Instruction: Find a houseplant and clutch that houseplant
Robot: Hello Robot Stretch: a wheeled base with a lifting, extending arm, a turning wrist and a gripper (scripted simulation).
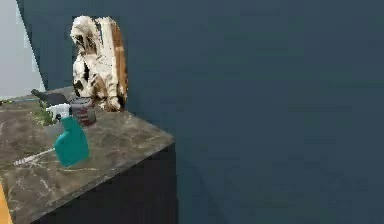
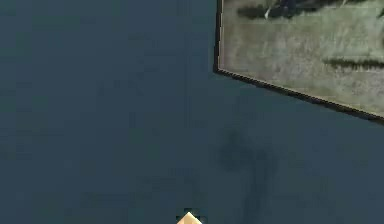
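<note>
Houseplant (image 1: 82,111) seems the best reading of a small dark pot with a scrap of green to its left, though it is too small to be sure. It stands toward the back of a dark marbled tabletop (image 1: 120,150) in the forward view's left. Just in front of it is a teal spray bottle (image 1: 71,143), and behind it, against the deep blue wall (image 1: 270,90), is a white and brown statue (image 1: 98,62). A thin pale object (image 1: 35,157) lies on the tabletop to the left of the bottle. How the hand stands cannot be told. The arm side view has the same blue wall, with a framed picture (image 2: 310,50) at the upper right.
</note>
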